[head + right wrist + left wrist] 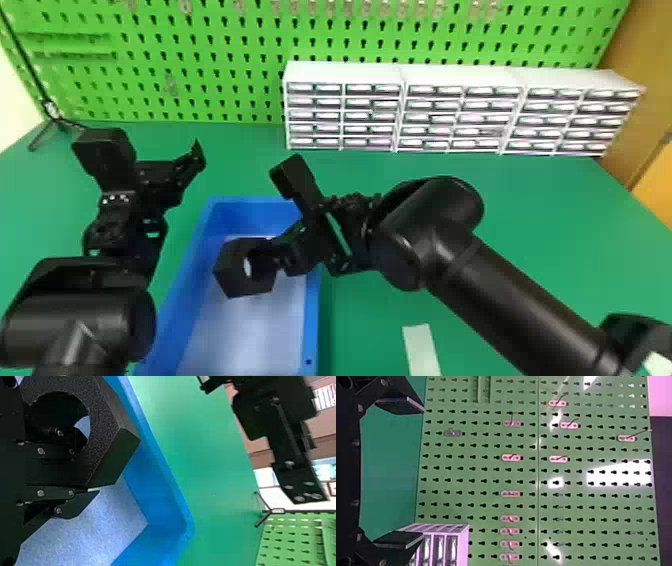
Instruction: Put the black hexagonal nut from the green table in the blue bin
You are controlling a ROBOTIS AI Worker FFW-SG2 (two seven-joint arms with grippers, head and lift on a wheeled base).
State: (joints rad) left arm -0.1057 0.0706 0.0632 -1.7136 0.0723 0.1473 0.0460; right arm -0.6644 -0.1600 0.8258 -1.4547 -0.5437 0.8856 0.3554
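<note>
Green desk (510, 240), pegboard (200, 60) behind. R gripper (85, 471): jaws clenched on hex. nut (228, 271), one inside its hole, over blue bin (312, 325). L gripper (422, 473): jaws apart. Step: placing; next, prob. lower, then release.

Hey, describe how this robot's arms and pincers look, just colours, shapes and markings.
The left arm and right arm are black, with smooth, rounded tubular sections. The left pincer and right pincer are black too, with angular linkages, small pale screw heads and flat fingers. A few small white dots mark the left wrist.
</note>
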